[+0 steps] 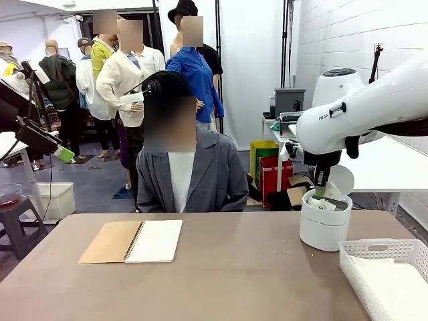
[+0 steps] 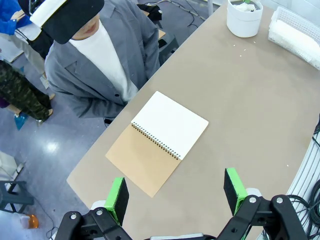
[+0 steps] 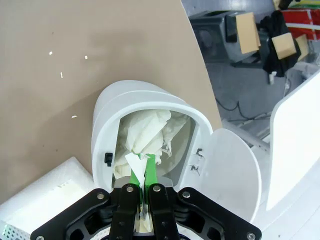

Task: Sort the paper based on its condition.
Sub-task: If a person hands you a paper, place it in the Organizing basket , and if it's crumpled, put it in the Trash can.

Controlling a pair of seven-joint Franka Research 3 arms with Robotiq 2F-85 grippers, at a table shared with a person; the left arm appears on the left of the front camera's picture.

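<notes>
A crumpled paper (image 3: pixel 145 131) fills the round white bin (image 3: pixel 102 125), whose lid (image 3: pixel 232 172) hangs open to one side. My right gripper (image 3: pixel 143 162) reaches down into the bin's mouth, shut, with a white corner of the crumpled paper pinched at its green fingertips. In the front view the same gripper (image 1: pixel 321 190) dips into the bin (image 1: pixel 324 231) at the table's right. Flat paper (image 1: pixel 394 287) lies in the white lattice basket (image 1: pixel 374 251). My left gripper (image 2: pixel 176 195) hangs open high above the table, holding nothing.
An open spiral notebook (image 1: pixel 132 241) with a tan cover lies at the table's left middle, in front of a seated person (image 1: pixel 182 174). The basket stands at the front right corner, close beside the bin. Small white scraps dot the table near the bin.
</notes>
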